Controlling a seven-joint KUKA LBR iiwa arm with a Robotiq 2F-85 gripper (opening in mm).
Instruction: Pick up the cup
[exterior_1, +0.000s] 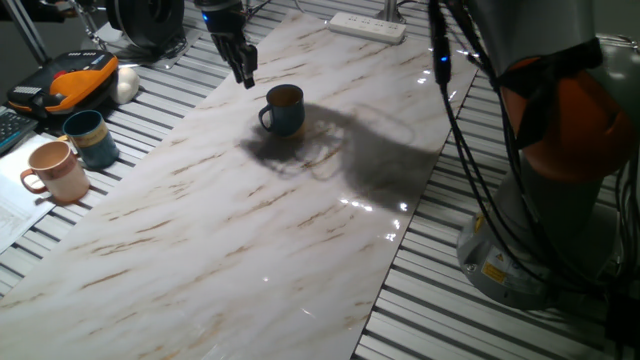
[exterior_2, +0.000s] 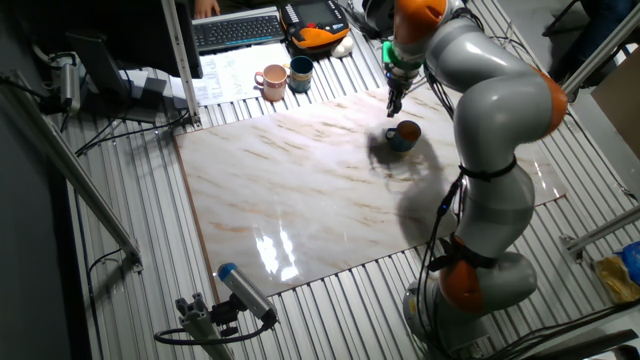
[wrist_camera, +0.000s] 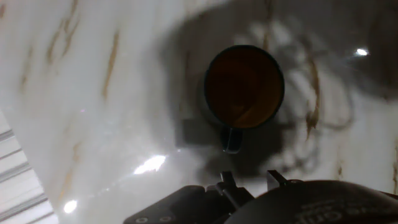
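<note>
I count three mugs in all, and only one of them stands on the marble slab (exterior_1: 250, 230): the cup (exterior_1: 284, 109), dark blue with an orange-tan inside, upright, its loop handle turned toward the slab's long bare stretch. The other two, a teal mug (exterior_1: 90, 137) and a pinkish-tan mug (exterior_1: 57, 171), sit side by side off the slab on the ribbed tabletop (exterior_1: 140, 110), well apart from the cup. One power strip (exterior_1: 367, 26) lies at the far end of the slab, and one orange-and-black case (exterior_1: 68, 84) rests beyond the two spare mugs. My gripper (exterior_1: 243, 71) hangs above the slab just beside the cup, on the side toward the spare mugs, not touching it; it holds nothing, and its fingers stand partly open, though they read as one dark shape in both fixed views. In the hand view the cup (wrist_camera: 244, 87) is seen from above, rim whole, handle pointing down the frame toward my fingers (wrist_camera: 231, 186). Bare marble rings the cup on every side, and the slab's nearest edge runs near my gripper's side.
</note>
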